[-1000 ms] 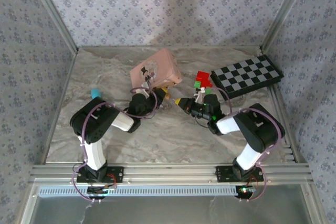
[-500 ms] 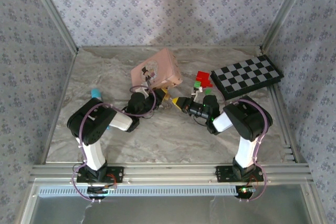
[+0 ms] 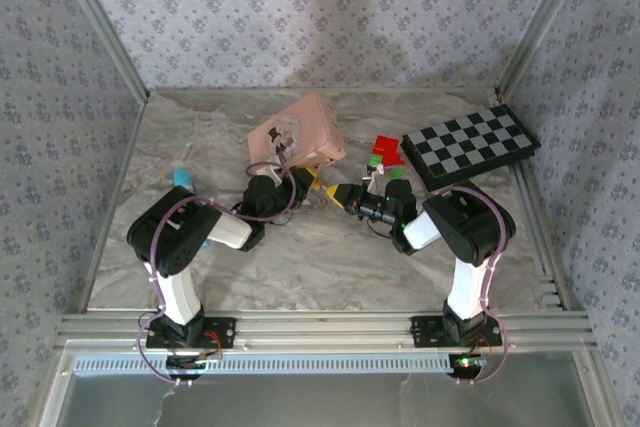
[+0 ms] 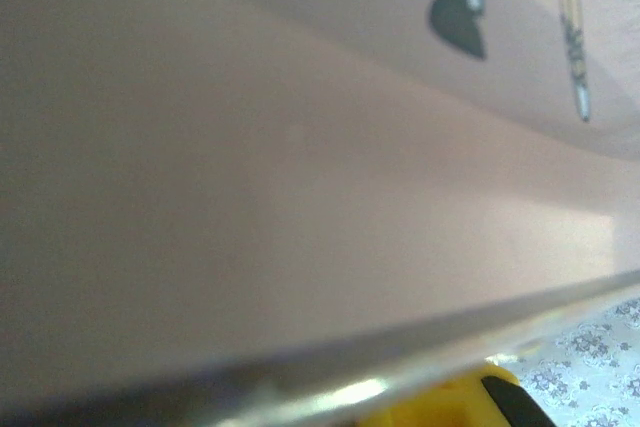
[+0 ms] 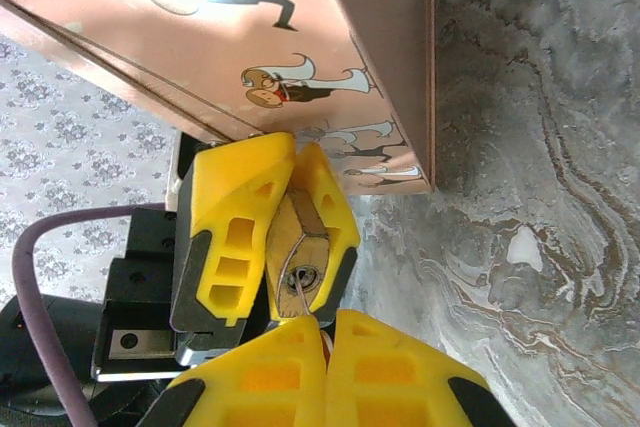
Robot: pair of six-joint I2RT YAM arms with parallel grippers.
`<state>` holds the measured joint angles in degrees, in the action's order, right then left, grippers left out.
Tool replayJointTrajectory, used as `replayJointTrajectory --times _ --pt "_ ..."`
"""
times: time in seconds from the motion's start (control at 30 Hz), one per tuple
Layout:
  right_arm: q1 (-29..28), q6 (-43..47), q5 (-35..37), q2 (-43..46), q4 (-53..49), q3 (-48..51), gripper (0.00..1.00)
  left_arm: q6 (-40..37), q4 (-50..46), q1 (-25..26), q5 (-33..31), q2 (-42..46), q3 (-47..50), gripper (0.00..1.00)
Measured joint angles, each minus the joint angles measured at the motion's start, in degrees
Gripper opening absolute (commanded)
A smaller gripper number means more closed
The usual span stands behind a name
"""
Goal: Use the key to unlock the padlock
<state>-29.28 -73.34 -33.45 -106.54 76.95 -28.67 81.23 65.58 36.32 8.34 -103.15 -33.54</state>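
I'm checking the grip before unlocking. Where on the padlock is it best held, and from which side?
Take the padlock by the two broad sides of its brass body, probably coming from the end away from the keyhole, as the left gripper clamps it. The flat sides give a firm clamp, and the keyhole face is left bare toward the right gripper.

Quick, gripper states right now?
Left gripper: shut on padlock.
Right gripper: shut, apparently pinching key at the keyhole.
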Motion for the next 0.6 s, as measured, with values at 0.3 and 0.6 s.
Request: replayJointTrajectory --times 0.3,0.6 --pt "0.1 -1.7 -1.9 -0.4 -0.9 -1.3 0.00 0.0 0.1 -0.4 -0.2 0.0 0.0 0.00" --pt "0.1 -3.8 -3.0 -2.1 -1.1 -3.3 0.00 -0.3 -0.7 -1.1 -0.6 0.4 0.0 0.00"
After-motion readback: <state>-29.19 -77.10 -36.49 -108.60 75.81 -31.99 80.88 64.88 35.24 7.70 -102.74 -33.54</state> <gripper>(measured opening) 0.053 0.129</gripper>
